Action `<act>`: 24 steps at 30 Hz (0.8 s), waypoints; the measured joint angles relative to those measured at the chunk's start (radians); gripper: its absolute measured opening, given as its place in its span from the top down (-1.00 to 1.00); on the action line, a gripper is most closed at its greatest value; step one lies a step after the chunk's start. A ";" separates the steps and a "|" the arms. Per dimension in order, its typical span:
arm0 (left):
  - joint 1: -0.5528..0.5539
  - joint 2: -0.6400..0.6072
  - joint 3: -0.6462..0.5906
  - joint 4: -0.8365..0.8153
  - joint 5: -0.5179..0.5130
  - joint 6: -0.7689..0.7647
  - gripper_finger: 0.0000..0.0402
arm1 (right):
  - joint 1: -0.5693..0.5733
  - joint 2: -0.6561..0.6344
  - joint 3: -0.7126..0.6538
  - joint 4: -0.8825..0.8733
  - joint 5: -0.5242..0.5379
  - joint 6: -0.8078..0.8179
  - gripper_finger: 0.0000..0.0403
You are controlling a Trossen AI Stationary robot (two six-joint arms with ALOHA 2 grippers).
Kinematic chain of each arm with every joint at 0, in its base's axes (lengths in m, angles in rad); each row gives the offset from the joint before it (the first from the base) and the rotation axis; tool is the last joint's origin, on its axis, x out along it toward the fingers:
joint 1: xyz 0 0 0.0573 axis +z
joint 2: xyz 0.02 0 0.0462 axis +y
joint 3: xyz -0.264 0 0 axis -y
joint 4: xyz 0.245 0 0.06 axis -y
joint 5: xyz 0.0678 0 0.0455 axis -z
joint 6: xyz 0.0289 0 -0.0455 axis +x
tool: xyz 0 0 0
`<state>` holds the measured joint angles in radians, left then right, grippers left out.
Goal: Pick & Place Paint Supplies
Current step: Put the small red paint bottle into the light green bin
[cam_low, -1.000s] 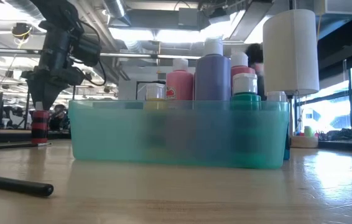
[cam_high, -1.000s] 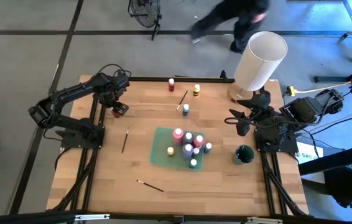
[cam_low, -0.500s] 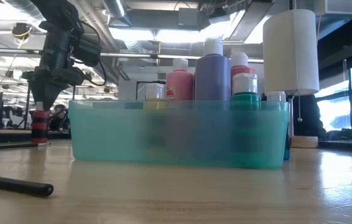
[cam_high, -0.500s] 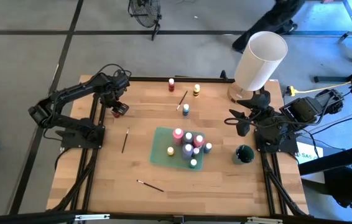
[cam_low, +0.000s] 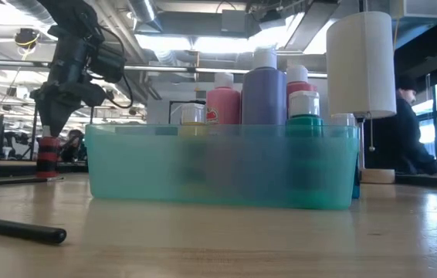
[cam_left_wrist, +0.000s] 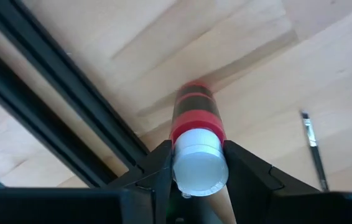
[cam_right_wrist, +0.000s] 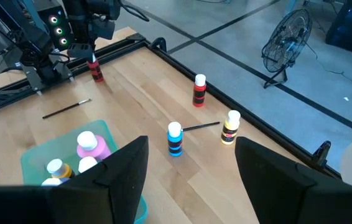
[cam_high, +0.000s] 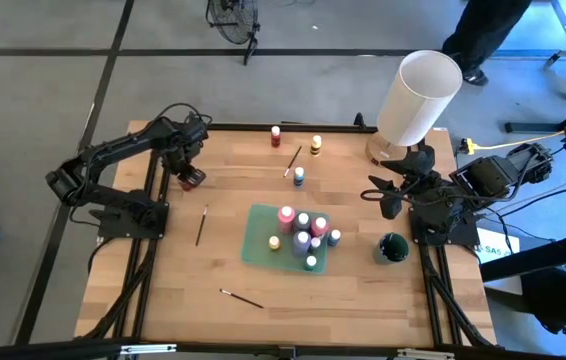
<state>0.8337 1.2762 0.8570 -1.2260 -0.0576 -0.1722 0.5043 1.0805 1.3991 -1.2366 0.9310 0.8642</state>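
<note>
Reaching in from the table's left edge, the left arm bends at the elbow and points its left gripper [cam_high: 190, 176] straight down over a red bottle [cam_high: 192, 179] that stands upright near the table's [cam_high: 173, 290] far left corner, just beside the dark rail. In the left wrist view the two fingers [cam_left_wrist: 158, 167] flank the bottle's white cap, touching or almost touching it on each side, while the bottle's base rests on the wood; whether they grip it firmly I cannot tell.

The right arm waits at the right edge, its right gripper [cam_high: 386, 190] raised above the table near the tall white cylinder [cam_high: 418, 97], fingers spread apart with nothing between them.

The green tray [cam_high: 258, 245] sits mid-table with several bottles standing inside. Three more bottles stand outside it near the far edge: another red bottle [cam_high: 276, 134], a yellow bottle [cam_high: 316, 146] and a blue bottle [cam_high: 299, 177], with one brush [cam_high: 293, 160] lying between them. A second brush [cam_high: 201, 225] lies left of the tray, a third brush [cam_high: 241, 298] nearer the front edge.
</note>
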 joint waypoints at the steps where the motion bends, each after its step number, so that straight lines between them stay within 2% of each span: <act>1: 0.000 0.000 0.000 -0.002 -0.008 0.000 0.41 | 0.000 0.000 0.000 0.000 0.000 0.000 -0.22; 7: 0.000 -0.022 0.005 -0.057 0.017 0.011 0.41 | 0.000 0.000 0.000 0.000 0.000 0.000 -0.22; 12: -0.002 -0.055 0.085 -0.163 0.019 -0.004 0.41 | 0.000 0.000 0.000 0.000 0.001 -0.006 -0.22; 20: -0.043 -0.082 0.365 -0.345 0.007 -0.030 0.41 | -0.022 0.000 0.000 0.000 0.003 -0.013 -0.22; 24: -0.099 -0.068 0.520 -0.339 0.064 -0.019 0.41 | -0.035 0.000 0.000 0.000 0.003 -0.018 -0.22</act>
<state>0.7345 1.2081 1.3773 -1.5655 0.0060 -0.1909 0.4689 1.0805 1.3991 -1.2366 0.9340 0.8463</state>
